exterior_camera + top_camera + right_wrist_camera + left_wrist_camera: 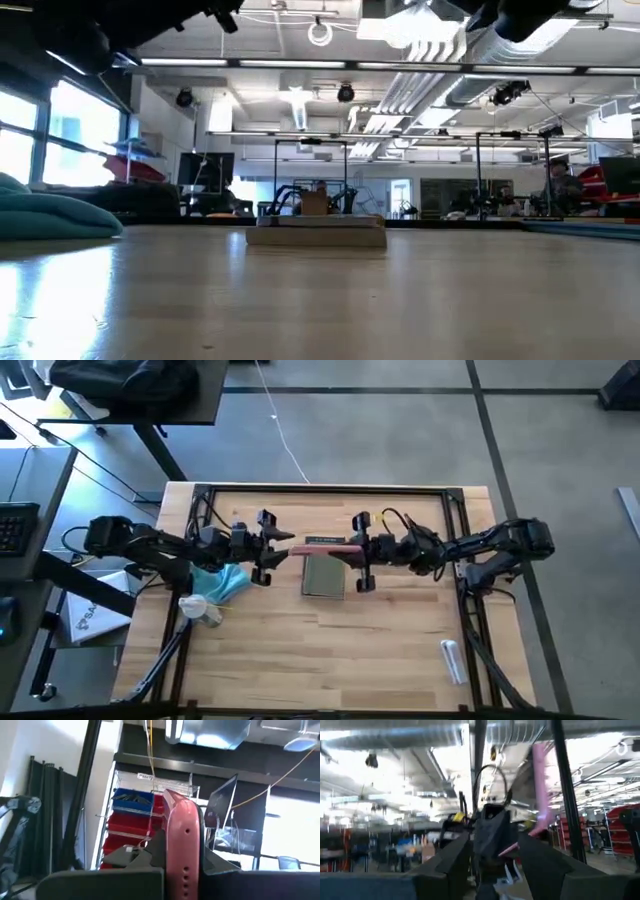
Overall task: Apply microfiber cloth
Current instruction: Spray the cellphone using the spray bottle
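The microfiber cloth (222, 582) is partly covered by the left arm in the high view and cut off by the low view's edge. The left gripper (285, 545) fingers are spread apart.

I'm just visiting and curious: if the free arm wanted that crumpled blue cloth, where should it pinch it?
Probably from straight above, on the raised bunched fold of the microfiber cloth. It lies in a soft heap on the table, so a fold gives something to pinch. The spray bottle sits close beside it, so the far side looks safer. The left gripper hangs nearest.
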Tool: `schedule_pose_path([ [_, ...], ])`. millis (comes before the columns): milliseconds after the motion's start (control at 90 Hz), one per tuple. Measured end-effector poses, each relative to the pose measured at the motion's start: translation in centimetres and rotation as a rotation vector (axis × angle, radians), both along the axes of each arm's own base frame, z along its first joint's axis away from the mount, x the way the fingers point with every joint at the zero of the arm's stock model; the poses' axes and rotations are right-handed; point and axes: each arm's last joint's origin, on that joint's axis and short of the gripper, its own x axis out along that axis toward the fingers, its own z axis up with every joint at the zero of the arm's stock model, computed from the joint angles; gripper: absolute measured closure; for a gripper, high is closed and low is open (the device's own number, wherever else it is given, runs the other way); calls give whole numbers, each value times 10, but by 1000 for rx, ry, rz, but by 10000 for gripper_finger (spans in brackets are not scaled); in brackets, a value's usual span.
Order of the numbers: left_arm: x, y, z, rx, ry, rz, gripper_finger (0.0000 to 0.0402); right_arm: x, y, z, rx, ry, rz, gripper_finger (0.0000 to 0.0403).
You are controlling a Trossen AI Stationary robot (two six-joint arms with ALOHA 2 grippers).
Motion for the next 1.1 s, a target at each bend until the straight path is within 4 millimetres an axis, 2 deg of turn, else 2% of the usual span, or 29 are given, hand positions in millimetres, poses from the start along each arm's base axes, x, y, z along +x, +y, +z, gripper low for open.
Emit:
schedule_pose_path([
  [167,0,-4,1,47,-18,14,254,13,-4,3,-20,-14,-17,402],
  [422,-8,-5,12,59,-158,15,254,34,-10,0,-37,-28,-1,402],
  [667,-2,-7,31,99,-229,-23,254,54,-11,8,-50,-72,9,402],
  [1100,0,-7,47,78,-285,-5,260,55,-11,11,-61,-114,30,402],
])
